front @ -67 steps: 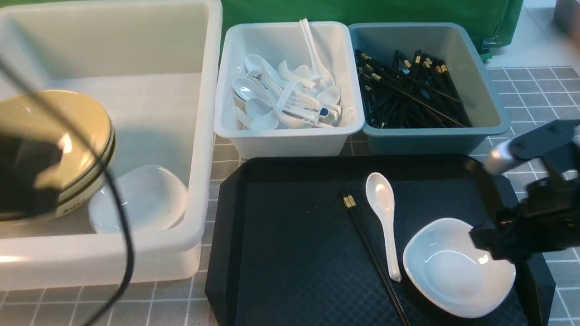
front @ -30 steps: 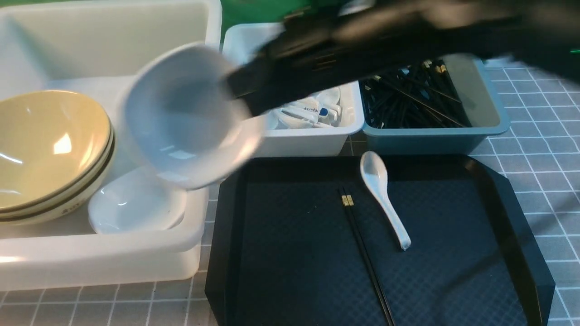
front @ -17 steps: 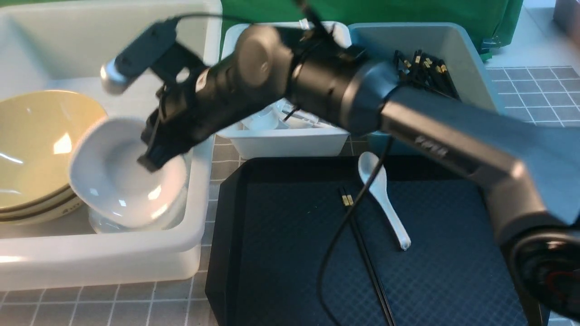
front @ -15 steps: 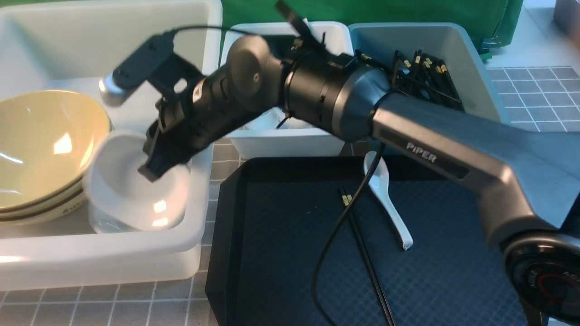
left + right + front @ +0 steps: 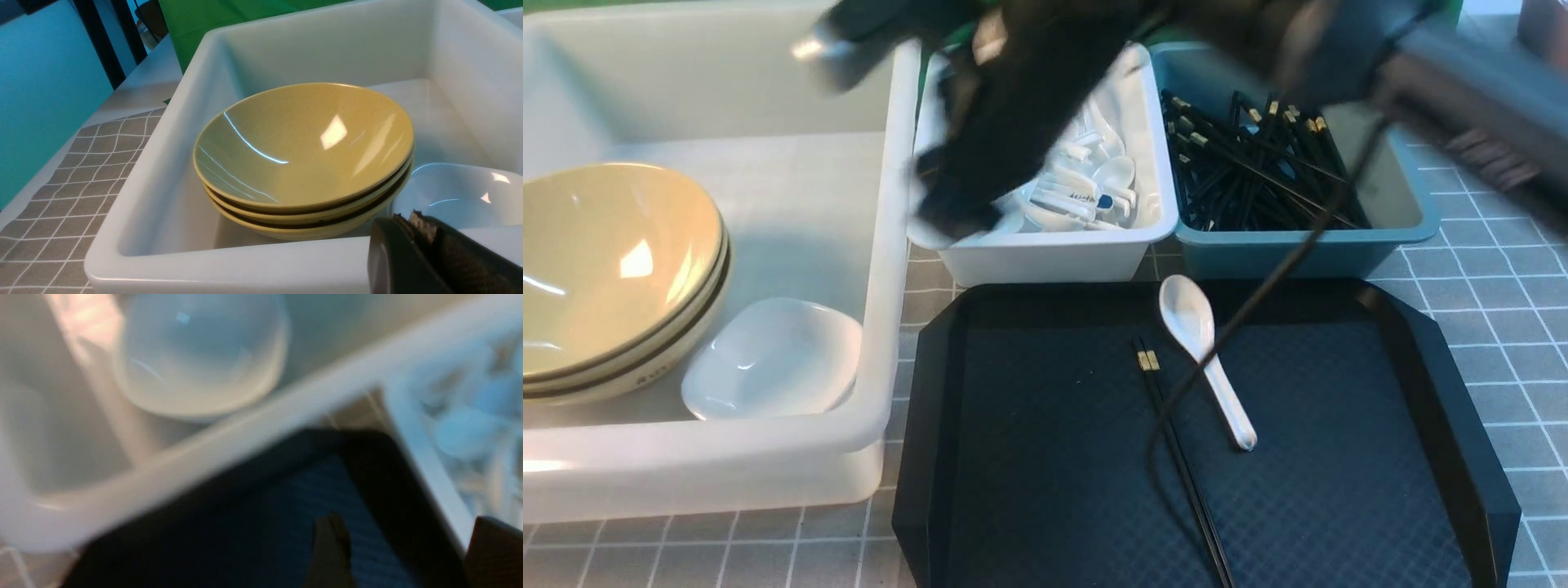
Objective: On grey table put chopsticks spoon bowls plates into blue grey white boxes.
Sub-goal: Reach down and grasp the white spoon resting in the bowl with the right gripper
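Where one spoon (image 5: 1205,359) lies, two chopsticks (image 5: 1176,441) (black)

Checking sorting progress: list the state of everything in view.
Yellow bowls: stacked in the big white box.
White dish: in that box, beside the bowls.
Spoon: loose on the black tray.
Chopsticks: loose on the tray.
Right end effector: open, empty.
Left end effector: shut.
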Motion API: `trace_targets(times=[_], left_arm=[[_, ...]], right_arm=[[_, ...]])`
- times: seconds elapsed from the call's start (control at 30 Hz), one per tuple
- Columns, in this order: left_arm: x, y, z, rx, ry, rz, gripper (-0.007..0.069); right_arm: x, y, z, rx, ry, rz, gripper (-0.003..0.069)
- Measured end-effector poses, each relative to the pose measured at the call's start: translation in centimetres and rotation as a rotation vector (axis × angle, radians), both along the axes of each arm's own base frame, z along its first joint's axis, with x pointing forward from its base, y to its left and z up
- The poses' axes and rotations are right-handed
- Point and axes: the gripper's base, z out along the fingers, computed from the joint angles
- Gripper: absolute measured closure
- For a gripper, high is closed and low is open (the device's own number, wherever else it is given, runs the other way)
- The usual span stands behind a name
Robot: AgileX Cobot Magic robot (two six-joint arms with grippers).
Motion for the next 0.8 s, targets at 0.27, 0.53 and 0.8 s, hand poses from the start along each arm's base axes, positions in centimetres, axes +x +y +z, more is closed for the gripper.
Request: trace_targets(times=[0.27, 0.53, 0.8], left_arm=[[0.0, 0.0, 0.0, -0.001, -0.001, -0.001, 0.0633], [0.0, 0.0, 0.0, -0.001, -0.002, -0.001, 0.0633], [0.0, 0.0, 0.0, -0.001, -0.003, -0.002, 0.0633]], right_arm=[[0.8, -9.4, -12.6, -0.222, 0.299, -0.307, 0.0246], [-0.3, -11.5, -17.8, -0.104, 0.301, -0.387, 0.0258], [-0.5, -11.6, -17.7, -0.091, 0.258, -0.336, 0.0529]])
